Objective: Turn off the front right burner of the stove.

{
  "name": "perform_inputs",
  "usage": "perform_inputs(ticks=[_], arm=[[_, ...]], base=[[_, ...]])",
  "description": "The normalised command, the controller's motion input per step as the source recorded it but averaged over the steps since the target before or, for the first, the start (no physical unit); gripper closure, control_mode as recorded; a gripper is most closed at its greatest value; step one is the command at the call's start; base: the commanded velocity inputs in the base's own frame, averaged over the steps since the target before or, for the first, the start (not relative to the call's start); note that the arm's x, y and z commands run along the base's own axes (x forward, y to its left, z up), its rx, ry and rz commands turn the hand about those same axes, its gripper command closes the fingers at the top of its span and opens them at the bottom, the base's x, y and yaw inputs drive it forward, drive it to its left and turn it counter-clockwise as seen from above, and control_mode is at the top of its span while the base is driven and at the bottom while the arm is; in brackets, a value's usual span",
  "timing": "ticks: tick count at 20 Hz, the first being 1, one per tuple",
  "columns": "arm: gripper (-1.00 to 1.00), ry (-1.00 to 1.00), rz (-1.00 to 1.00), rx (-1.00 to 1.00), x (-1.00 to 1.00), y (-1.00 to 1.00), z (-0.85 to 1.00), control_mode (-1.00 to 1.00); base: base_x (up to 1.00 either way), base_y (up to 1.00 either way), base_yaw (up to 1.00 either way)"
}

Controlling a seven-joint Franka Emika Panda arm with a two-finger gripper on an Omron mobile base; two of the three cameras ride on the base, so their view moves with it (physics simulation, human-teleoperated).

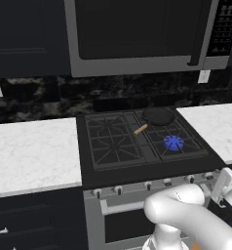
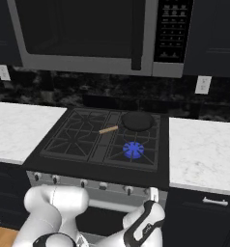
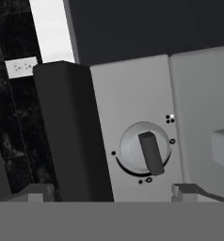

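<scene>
Fingertips [image 3: 184, 190] of the end effector [image 3: 109, 192] stand spread wide and released, grasping nothing — lined up on a silver knob [image 3: 144, 151] just ahead at 1 o'clock, presumably to turn it. On the stove [image 1: 118, 168], the front right burner [image 1: 173, 142] glows blue. At its 11 o'clock sits a dark pan [image 1: 158, 115] — nothing seems to block the knob.

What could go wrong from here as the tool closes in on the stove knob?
1. The open tool is not yet on the knob; its fingertips sit low and wide, so closing could miss the narrow ridge.
2. The stove has a row of alike knobs; this end one seems right, but turning a neighbour would leave the front right burner lit.
3. The frying pan sits close behind the flame.
</scene>
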Motion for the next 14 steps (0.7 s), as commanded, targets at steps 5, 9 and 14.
perform_inputs(ticks=[5,9,14], arm=[[-1.0,-0.02,0.0,-0.03,0.16,0.0,-0.22,-1.0],[-1.0,-0.03,0.0,-0.02,0.02,-0.01,-0.4,-1.0],[-1.0,-0.04,0.0,0.0,0.08,-0.13,-0.21,-1.0]], base=[[0.0,0.0,0.0],[0.0,0.0,0.0],[0.0,0.0,0.0]])
